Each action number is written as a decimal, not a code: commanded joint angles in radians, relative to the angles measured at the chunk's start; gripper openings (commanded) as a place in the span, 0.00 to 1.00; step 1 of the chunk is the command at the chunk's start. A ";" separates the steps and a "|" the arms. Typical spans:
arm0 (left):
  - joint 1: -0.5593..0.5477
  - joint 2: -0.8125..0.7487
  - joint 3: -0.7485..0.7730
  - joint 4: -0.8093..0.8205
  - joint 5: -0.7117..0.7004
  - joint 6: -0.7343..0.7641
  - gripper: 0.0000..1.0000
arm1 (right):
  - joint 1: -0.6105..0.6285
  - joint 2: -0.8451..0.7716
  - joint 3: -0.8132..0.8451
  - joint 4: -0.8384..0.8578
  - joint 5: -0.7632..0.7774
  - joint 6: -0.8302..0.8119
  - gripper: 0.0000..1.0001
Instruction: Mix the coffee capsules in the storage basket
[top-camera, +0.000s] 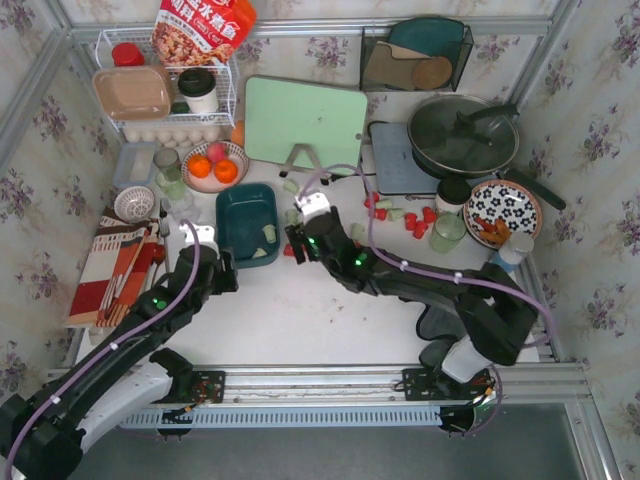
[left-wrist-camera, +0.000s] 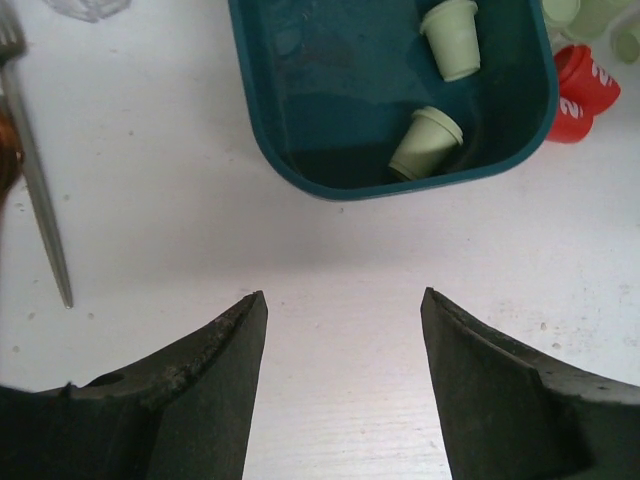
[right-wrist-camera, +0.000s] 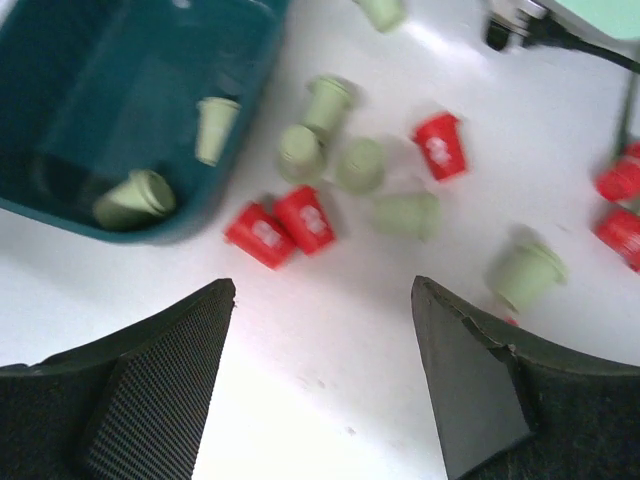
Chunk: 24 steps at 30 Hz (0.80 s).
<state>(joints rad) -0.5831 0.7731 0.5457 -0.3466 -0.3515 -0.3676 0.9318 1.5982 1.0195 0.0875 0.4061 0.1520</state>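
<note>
The dark teal storage basket (top-camera: 240, 212) lies at centre left and holds two pale green coffee capsules (top-camera: 269, 235); the left wrist view shows both on its floor (left-wrist-camera: 425, 143). My left gripper (top-camera: 218, 262) hovers open over bare table just short of the basket's near end (left-wrist-camera: 330, 90), empty (left-wrist-camera: 343, 293). My right gripper (top-camera: 298, 240) is open and empty (right-wrist-camera: 322, 285) beside the basket's right wall (right-wrist-camera: 120, 90). Just ahead of it lie two red capsules (right-wrist-camera: 265, 235) and several green ones (right-wrist-camera: 360, 165). More red and green capsules (top-camera: 418, 225) are scattered further right.
A fruit bowl with oranges (top-camera: 213, 165) stands behind the basket, and a green cutting board (top-camera: 305, 120) behind that. A pan (top-camera: 462, 135), a patterned plate (top-camera: 503, 210) and a glass (top-camera: 447, 232) fill the right. A striped cloth with utensils (top-camera: 115, 265) lies at left, and a fork (left-wrist-camera: 35, 170) is near my left gripper.
</note>
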 joint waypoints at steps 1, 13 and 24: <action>0.000 0.051 0.018 0.058 0.060 0.007 0.66 | 0.001 -0.137 -0.177 0.151 0.165 -0.055 0.79; -0.095 0.307 0.230 -0.002 0.082 -0.089 0.66 | -0.006 -0.415 -0.654 0.663 0.388 -0.244 0.83; -0.302 0.780 0.610 -0.185 -0.152 -0.206 0.66 | -0.011 -0.396 -0.642 0.615 0.436 -0.204 0.86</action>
<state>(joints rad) -0.8494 1.4345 1.0386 -0.4084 -0.3653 -0.4904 0.9215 1.1999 0.3645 0.6785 0.7998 -0.0586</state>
